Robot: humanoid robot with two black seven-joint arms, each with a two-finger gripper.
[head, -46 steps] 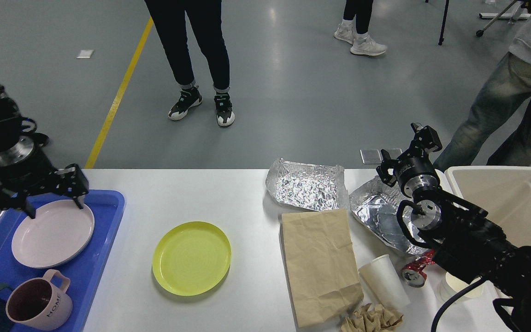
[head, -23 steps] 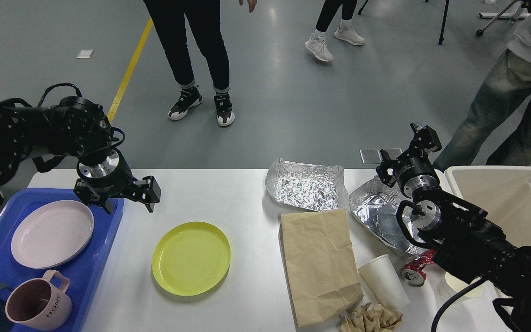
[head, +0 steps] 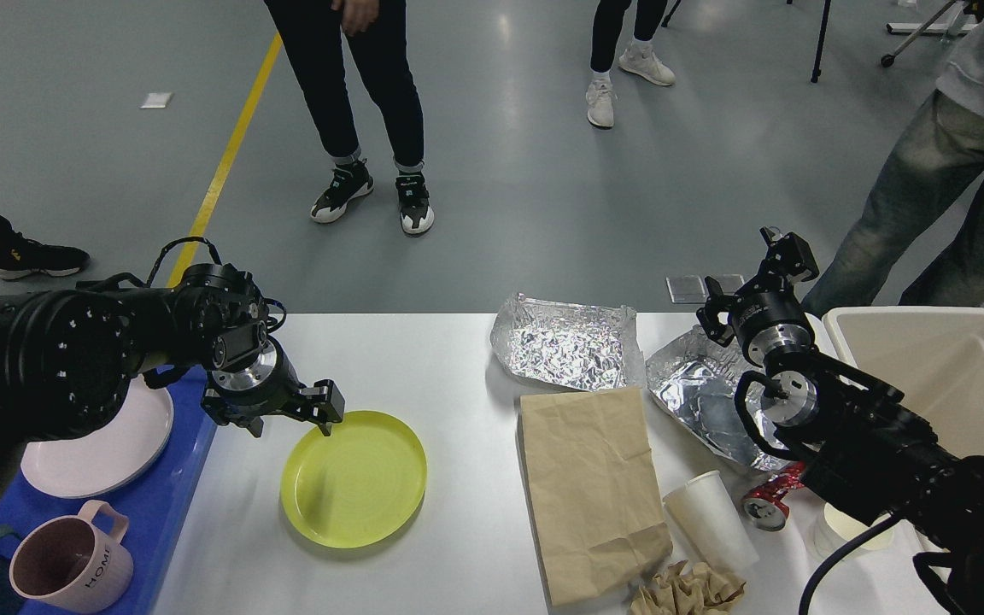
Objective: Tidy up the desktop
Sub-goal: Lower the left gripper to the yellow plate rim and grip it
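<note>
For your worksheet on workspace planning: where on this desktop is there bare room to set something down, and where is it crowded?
Bare desktop lies between the yellow plate and the paper bag. The right end is crowded: foil, cup, crumpled paper.

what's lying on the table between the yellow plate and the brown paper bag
Nothing: in the head view, only bare desktop lies between the yellow plate and the brown paper bag.

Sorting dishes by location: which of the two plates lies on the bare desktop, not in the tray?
The yellow plate, on the white desktop beneath the left gripper; the pink plate sits in the blue tray.
</note>
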